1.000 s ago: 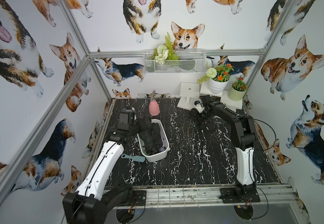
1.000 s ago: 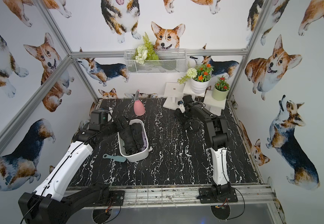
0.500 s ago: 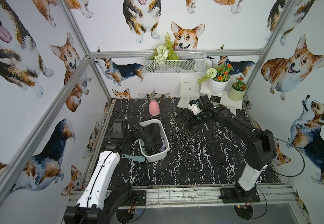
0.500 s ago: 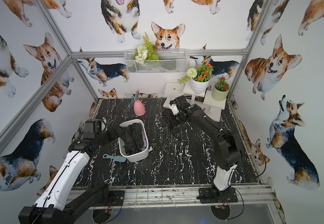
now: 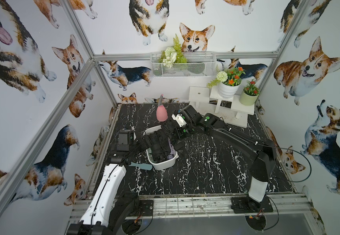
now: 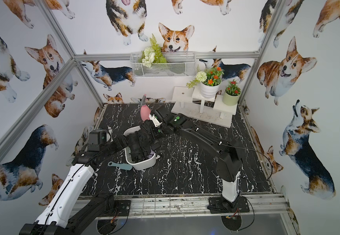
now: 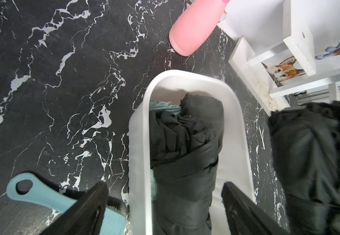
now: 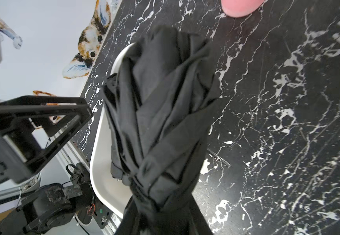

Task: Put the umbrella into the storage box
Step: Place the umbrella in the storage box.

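Noting storage box (image 5: 163, 164) at centre frame: smooth white plastic, rounded corners, rolled rim, sitting on glossy black marble tabletop (image 5: 205, 173). Finding a second umbrella (image 7: 185, 146) lying inside, creased black fabric. Observing right gripper (image 5: 174, 131) clamping the umbrella (image 8: 161, 114), tilted over the box's upper rim. Recording left gripper (image 7: 164, 186) spread wide at the box's left rim, teal brush (image 5: 142, 165) just beside. Logging open marble right of the box.

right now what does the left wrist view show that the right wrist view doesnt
Only left wrist: an umbrella lying in the storage box, the teal brush, the white stand. Only right wrist: the left arm. Both: the box, pink bottle, second umbrella held above it, open left end effector.
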{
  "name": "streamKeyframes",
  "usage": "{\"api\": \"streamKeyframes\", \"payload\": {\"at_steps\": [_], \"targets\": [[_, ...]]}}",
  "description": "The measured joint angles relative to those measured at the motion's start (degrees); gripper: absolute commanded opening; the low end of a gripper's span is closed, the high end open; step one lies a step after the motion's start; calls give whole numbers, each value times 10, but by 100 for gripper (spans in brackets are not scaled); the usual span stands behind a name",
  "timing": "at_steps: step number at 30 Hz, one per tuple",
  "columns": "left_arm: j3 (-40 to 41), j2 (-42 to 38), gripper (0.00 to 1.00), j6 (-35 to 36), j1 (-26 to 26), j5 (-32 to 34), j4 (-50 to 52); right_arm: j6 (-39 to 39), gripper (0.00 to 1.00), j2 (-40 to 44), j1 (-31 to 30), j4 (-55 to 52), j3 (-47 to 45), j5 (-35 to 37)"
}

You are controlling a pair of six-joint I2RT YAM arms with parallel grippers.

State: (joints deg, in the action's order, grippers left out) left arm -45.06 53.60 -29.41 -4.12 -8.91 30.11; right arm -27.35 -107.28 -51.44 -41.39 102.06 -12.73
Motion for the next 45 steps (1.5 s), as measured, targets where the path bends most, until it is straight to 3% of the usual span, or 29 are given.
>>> {"api": "streamKeyframes", "payload": {"at_steps": [3, 8, 14, 15, 16, 20, 23, 27, 30, 34, 45], "targets": [[1, 0, 92, 0, 0, 0, -3, -35, 36, -17, -7, 17, -5, 0], [3, 1, 92, 0, 0, 0, -7, -75, 39, -31, -16, 59, -19, -7], [3, 5, 92, -2, 0, 0, -9, -90, 62, -41, -27, 78, -9, -8], [3, 5, 92, -2, 0, 0, -9, -90, 94, -38, -28, 80, -10, -8], [3, 5, 92, -2, 0, 0, -8, -90, 100, -33, -29, 82, -12, -8], [6, 4, 92, -2, 0, 6, -8, -79, 99, -3, -29, 85, -24, 6], [6, 6, 92, -2, 0, 8, -9, -70, 93, 7, -25, 85, -27, 12], [6, 10, 92, -2, 0, 9, -8, -51, 81, -1, -18, 80, -21, 17], [6, 11, 92, -2, 0, 9, -8, -36, 58, -8, -16, 72, -12, 16], [6, 10, 92, -2, 0, 14, -8, -25, 44, -13, -15, 70, -10, 3], [9, 10, 91, -17, 0, 35, -12, -18, 38, -91, -16, 83, 18, -25]]}}
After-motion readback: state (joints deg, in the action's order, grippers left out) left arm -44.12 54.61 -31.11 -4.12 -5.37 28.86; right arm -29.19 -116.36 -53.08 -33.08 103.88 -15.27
